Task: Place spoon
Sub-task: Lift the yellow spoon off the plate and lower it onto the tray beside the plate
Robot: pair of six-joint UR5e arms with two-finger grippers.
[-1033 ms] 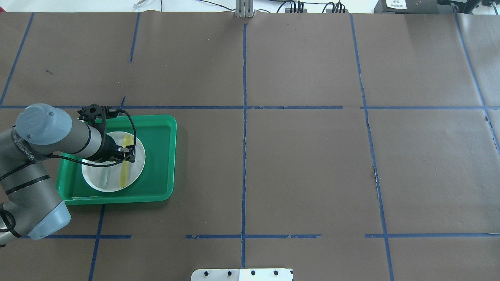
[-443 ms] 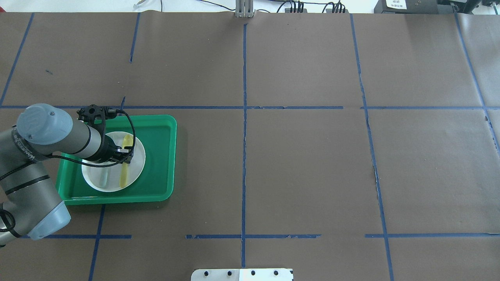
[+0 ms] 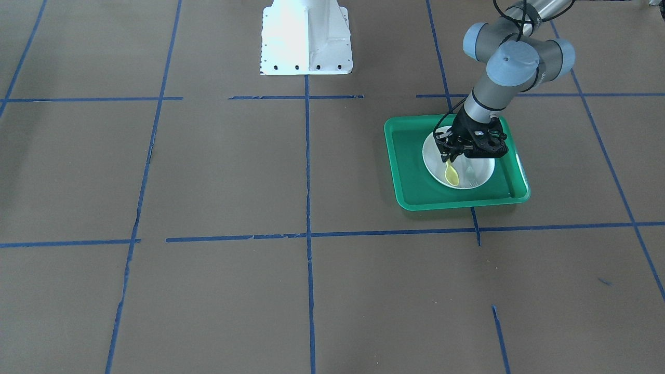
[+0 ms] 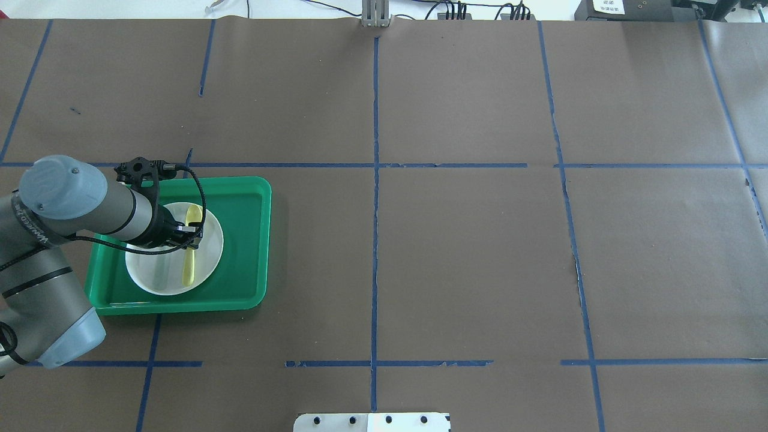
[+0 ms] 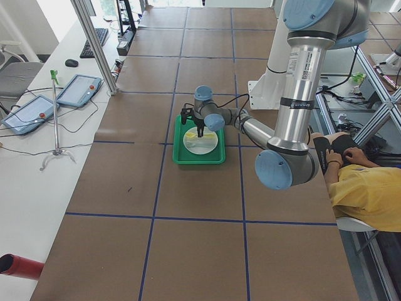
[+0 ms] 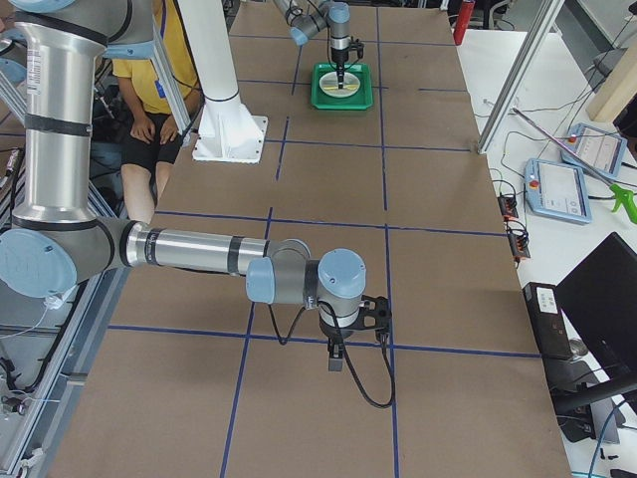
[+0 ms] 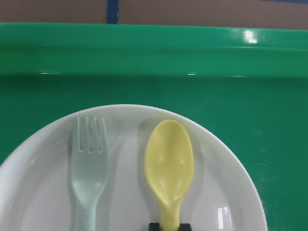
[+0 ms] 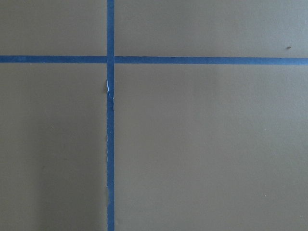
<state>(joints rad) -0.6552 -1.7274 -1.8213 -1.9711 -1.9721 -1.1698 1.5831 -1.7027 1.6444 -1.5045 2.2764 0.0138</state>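
Since a second ago, the left gripper (image 4: pixel 191 239) and the spoon (image 4: pixel 188 267) have risen slightly. The spoon now lies lengthwise across the plate (image 4: pixel 144 276), which sits in the tray (image 4: pixel 246 240) on the surface (image 4: pixel 468 258).

From the front-facing view, we see the gripper standing upright over the plate. The spoon's bowl pokes out below it and the fork is just beside.

From the left end of the surface, the tray is too small for us to add anything.

From the right end, the right gripper (image 6: pixel 336 349) hangs over bare surface, well apart from the tray. We cannot tell whether it is open or closed.

In the left wrist view, the spoon's bowl faces up beside the fork, the two apart. The dark fingertips (image 7: pixel 154 226) press on either side of the spoon's neck, so we judge that the gripper is closed on the spoon. Whether the spoon rests fully on the plate we cannot tell.

The right wrist view shows only surface.

What could go wrong:
- If the arm lifts before the gripper opens, the spoon goes back up with it.
- If the spoon is not fully down, it may drop and roll, or its handle may tip over the plate's rim.
- Sideways drift could knock the spoon into the fork.

We count one spoon, one fork, one plate, one tray and two grippers.
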